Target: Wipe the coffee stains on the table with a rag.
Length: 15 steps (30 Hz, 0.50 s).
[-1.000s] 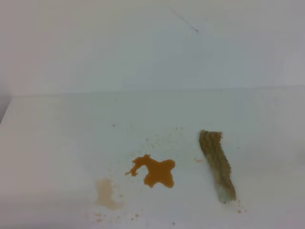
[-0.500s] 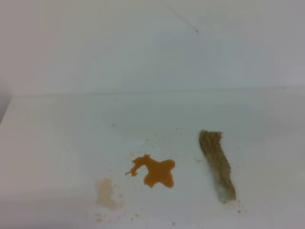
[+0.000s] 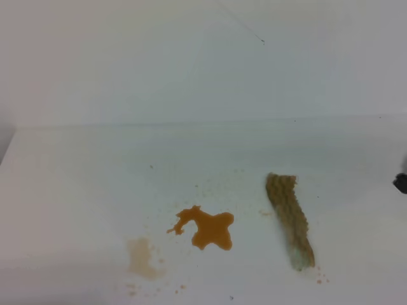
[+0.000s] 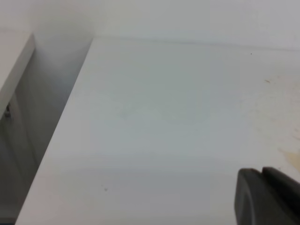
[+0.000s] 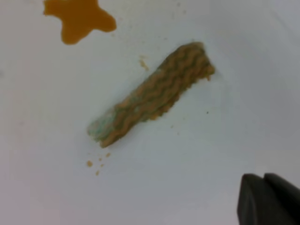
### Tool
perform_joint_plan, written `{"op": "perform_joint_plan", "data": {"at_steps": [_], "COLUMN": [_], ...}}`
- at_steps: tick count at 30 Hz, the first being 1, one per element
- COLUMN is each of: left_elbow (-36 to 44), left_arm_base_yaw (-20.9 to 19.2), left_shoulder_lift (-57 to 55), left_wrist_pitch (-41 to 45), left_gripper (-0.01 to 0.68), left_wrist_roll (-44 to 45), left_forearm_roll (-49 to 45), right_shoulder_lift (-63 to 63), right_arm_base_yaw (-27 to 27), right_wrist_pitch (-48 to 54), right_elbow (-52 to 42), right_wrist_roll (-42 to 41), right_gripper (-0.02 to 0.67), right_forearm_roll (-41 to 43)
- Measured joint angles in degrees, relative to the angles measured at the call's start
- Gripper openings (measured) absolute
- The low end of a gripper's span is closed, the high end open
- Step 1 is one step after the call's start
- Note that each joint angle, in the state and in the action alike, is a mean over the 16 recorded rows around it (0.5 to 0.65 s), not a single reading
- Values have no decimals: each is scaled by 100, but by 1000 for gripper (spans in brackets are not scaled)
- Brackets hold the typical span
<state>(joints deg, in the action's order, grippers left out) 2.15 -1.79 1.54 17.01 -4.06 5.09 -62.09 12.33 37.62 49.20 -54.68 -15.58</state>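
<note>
While the rag (image 3: 290,220) lies right of the coffee stains (image 3: 206,229), the right gripper (image 5: 269,199) hovers near it, jaws closed and empty; the left gripper's (image 4: 267,197) jaw state cannot be told.

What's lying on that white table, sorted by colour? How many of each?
Orange-brown puddle: 1
Pale tan smear: 1
Tan-brown rag: 1
Total: 3, plus tiny brown specks too small to count, all on the table.
</note>
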Motion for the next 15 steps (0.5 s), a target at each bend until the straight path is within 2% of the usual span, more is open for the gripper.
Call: {"op": "perform_joint_plan", "data": {"at_steps": [9, 15], "left_elbow": [0, 0], "left_arm_base_yaw": [0, 0], "left_shoulder_lift": [0, 0], "left_wrist_pitch": [0, 0], "left_gripper": [1, 1], "left_wrist_roll": [0, 0], "left_forearm_roll": [0, 0], "right_shoulder_lift": [-2157, -3140], "right_arm_base_yaw": [662, 845], "right_wrist_pitch": [448, 562], "right_elbow": [1437, 1973], "right_wrist_roll": [243, 184], "right_gripper": [17, 77], "right_forearm_roll": [506, 578]}}
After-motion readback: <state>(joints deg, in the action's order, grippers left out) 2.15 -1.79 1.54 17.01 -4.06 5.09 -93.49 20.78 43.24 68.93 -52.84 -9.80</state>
